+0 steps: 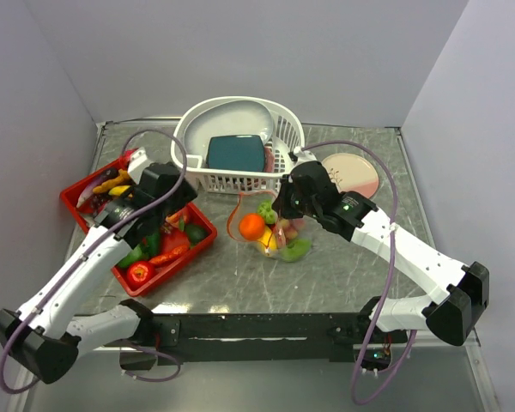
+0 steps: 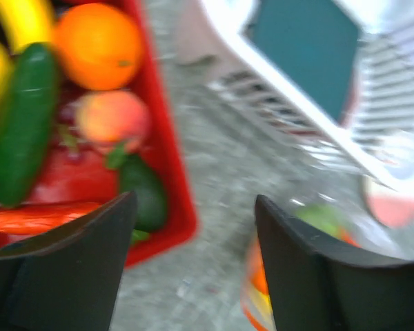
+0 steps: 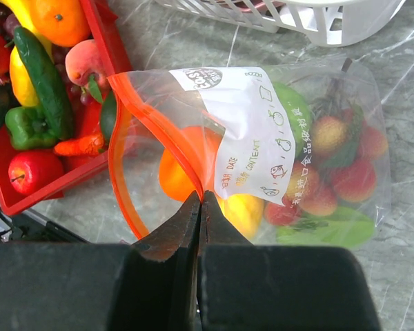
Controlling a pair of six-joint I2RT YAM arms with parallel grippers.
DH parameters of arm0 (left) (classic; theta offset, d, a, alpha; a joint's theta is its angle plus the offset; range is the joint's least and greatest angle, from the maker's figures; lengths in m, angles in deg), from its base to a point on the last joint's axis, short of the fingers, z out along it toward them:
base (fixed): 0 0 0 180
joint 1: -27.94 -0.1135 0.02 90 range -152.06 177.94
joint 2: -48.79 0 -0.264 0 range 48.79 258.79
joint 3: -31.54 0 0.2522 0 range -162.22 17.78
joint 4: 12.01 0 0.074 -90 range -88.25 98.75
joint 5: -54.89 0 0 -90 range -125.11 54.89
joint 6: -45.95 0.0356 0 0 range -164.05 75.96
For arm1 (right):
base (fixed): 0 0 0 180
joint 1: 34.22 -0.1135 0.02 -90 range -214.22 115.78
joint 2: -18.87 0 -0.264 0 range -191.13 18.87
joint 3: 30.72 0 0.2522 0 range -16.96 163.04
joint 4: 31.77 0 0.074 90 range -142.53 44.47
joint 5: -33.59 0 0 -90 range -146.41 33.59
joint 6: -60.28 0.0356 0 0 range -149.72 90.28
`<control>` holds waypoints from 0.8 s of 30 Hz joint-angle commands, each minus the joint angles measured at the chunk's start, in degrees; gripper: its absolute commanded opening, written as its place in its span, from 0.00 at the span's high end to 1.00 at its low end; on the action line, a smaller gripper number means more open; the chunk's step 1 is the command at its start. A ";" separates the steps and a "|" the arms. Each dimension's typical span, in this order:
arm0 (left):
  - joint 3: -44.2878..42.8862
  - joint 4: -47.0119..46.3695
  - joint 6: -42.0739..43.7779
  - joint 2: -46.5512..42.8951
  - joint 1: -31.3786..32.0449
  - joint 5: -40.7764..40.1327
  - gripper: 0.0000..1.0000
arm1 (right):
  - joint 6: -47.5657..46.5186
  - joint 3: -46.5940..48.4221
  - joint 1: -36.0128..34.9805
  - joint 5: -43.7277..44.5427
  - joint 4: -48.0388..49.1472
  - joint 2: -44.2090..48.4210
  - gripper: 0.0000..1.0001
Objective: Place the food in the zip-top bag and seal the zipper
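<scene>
The clear zip-top bag [image 1: 273, 230] lies mid-table with its orange-red zipper [image 3: 124, 172] gaping open toward the left. Inside are an orange [image 3: 179, 172], a yellow lemon [image 3: 243, 210], red fruits [image 3: 348, 176] and green pieces [image 3: 317, 227]. My right gripper [image 3: 201, 196] is shut on the upper zipper strip, holding the mouth up. My left gripper [image 2: 193, 234] is open and empty, over the right edge of the red tray [image 1: 178, 257]. More food stays in the tray: an orange [image 2: 98, 45], a peach [image 2: 110, 117], a cucumber [image 2: 24, 124], a red apple [image 3: 33, 171].
A white slotted basket [image 1: 240, 142] holding a teal slab [image 1: 236, 153] stands behind the bag. A pink plate [image 1: 354, 172] lies at the back right. The red tray fills the left side, and grey walls close in the table.
</scene>
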 commanded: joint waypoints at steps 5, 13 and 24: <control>12.69 -7.71 1.34 5.67 -6.84 7.74 0.30 | -1.52 0.48 -0.33 -0.22 2.24 1.52 0.99; 17.80 -15.73 2.39 11.74 -6.93 15.23 0.25 | -1.96 -0.49 -0.33 -0.66 2.42 1.43 0.99; 21.05 -17.32 -0.59 15.60 -6.93 15.58 0.30 | -2.13 -0.84 -0.33 -0.84 2.68 1.25 0.99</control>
